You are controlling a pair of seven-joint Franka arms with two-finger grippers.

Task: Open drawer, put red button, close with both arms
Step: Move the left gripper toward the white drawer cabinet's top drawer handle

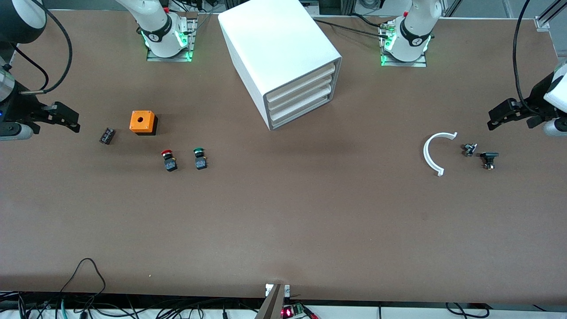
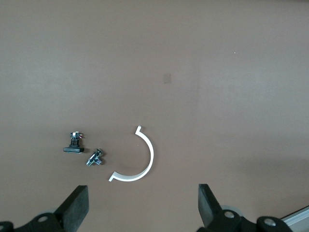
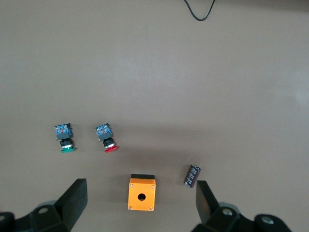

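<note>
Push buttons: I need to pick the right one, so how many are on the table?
2, side by side toward the right arm's end: the red button, and the green button beside it, closer to the cabinet. None looks hidden.

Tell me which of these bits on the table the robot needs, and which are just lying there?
Needed: white cabinet with its drawers; red button.

Lying about: green button; orange box; small black block; white curved strip; two small metal parts.

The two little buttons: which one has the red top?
The red button, the one nearer the right arm's end of the table. Its twin, the green button, sits beside it, closer to the white cabinet.
</note>
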